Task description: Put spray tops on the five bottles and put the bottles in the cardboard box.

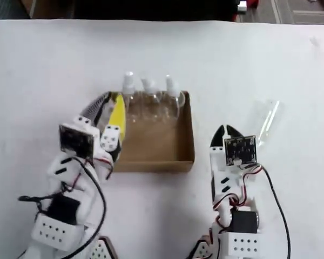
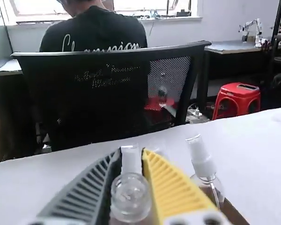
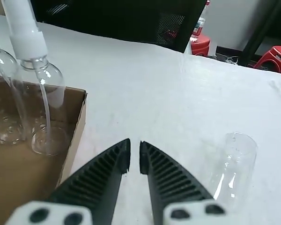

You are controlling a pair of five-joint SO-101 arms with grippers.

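Box: cardboard, open-topped, mid-table between the two arms; side wall also in the right wrist view.
Row: three clear bottles with white spray tops, upright inside the box along its far wall, close side by side.
Left gripper: one grey finger and one yellow, at the box's far-left corner, just beside the leftmost bottle of the row.
Left gripper, grip: fingers drawn in on either side of a bottle, pressed against its shoulders, bare open neck showing between them.
Held bottle: clear, no spray top fitted, clamped between grey and yellow fingers; whether its base touches the box floor cannot be told.
Neighbour bottle: topped, upright, just beside the yellow finger, apart from the held bottle.
Right gripper: black, just beside the box's right wall, outside it, pointing away from the arm's base.
Right gripper, grip: fingers almost together, a thin slit between the tips, nothing in them.
Loose bottle: clear, lying on its side on the table, outside the box, to the right of the right gripper and a little beyond its tips; also in the right wrist view.
Table: white surface.
Chair: black mesh back, beyond the table's far edge.
Stool: red, on the floor beside the chair.
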